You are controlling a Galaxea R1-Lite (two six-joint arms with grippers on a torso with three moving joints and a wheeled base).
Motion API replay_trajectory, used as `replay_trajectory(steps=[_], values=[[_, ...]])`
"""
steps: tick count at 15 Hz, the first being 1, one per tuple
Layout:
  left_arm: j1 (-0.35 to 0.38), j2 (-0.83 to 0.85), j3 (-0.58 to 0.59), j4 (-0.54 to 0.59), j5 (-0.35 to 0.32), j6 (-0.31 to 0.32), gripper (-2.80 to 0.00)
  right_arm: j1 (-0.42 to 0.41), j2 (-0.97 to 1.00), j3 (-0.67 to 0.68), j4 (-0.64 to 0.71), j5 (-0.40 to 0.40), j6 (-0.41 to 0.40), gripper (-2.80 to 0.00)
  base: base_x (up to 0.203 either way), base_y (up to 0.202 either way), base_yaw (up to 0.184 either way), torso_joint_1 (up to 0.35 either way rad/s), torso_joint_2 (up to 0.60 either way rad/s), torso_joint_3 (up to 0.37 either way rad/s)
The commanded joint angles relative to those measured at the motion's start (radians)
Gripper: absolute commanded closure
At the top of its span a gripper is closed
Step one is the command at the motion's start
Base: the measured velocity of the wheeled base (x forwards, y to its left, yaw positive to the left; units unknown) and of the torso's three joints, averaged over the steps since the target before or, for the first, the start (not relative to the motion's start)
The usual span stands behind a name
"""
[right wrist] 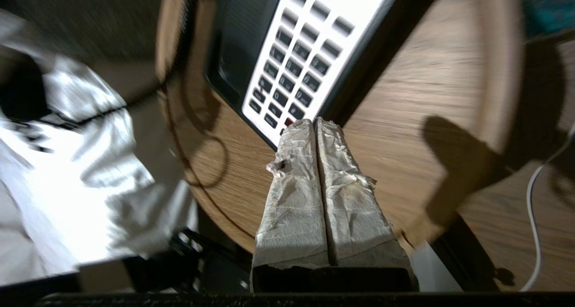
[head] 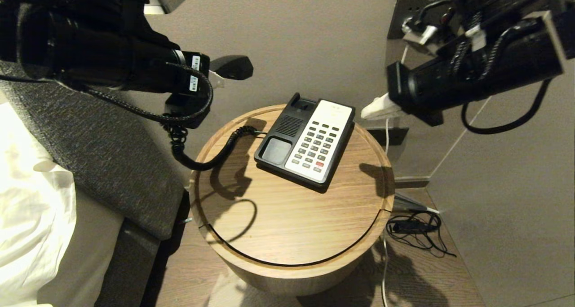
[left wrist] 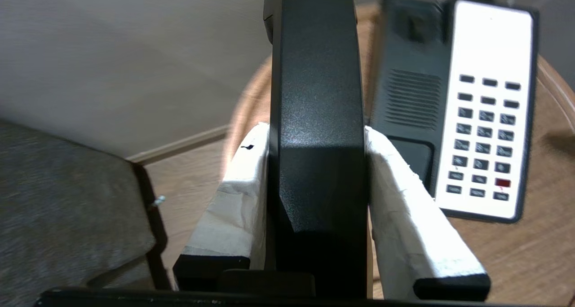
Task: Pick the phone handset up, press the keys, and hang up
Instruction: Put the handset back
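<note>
Right of the keys [head: 316, 146], the right gripper [head: 375, 108] is hovering with fingers pressed together, empty; the left gripper [left wrist: 314, 163] is clamping the phone handset [left wrist: 314, 96].

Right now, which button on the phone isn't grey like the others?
The red key in the next-to-last row of the keys, at its right end. Every other button is dark grey.

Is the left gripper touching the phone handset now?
Touching. In the left wrist view, both white padded fingers of the left gripper press flat against the sides of the phone handset, with no gap on either side.
</note>
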Motion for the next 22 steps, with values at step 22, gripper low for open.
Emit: replay_trajectory(steps=[22], values=[[-0.209, 0.257, -0.085, -0.081, 0.077, -0.003, 0.0, -0.221, -0.753, 0.156, 0.309, 0.024, 0.249, 0.0, 0.0, 0.0, 0.0, 0.0, 0.0, 0.0]])
